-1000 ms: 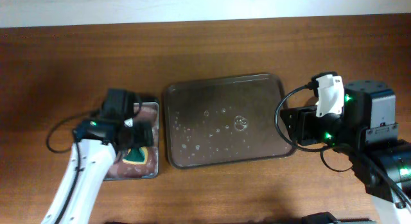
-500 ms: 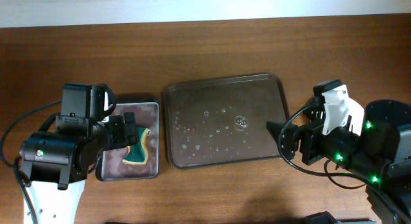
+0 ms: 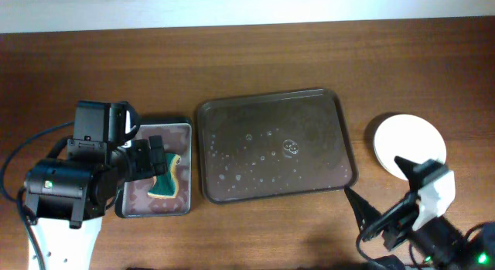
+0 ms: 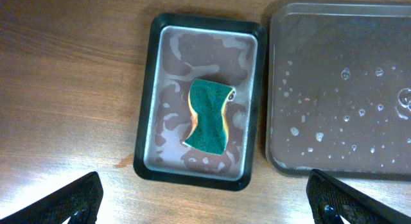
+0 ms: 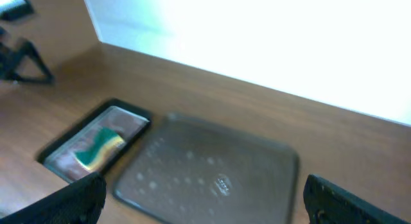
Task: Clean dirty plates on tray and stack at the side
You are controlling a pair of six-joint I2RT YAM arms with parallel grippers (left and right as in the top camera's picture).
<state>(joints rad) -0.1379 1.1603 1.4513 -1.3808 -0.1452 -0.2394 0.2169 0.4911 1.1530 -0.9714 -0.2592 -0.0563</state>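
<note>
The dark brown tray (image 3: 271, 107) lies in the middle of the table, wet with droplets and with no plate on it; it also shows in the left wrist view (image 4: 340, 89) and the right wrist view (image 5: 205, 172). A plain white plate or stack of plates (image 3: 410, 142) sits on the table right of the tray; I cannot tell how many. No red smear shows. My left gripper (image 3: 158, 162) (image 4: 205, 208) is open and empty, high above the small tray. My right gripper (image 3: 383, 189) (image 5: 205, 201) is open and empty, near the front right edge.
A small black-rimmed tray (image 3: 186, 127) (image 4: 144, 121) left of the brown tray holds a green and yellow sponge (image 3: 166, 181) (image 4: 209, 115), which also shows in the right wrist view (image 5: 96, 147). A pale wall runs along the table's far edge.
My right arm has pulled back toward the front edge, uncovering the white plate beside the tray. My left arm rose from the small tray a second ago and has since held still.
</note>
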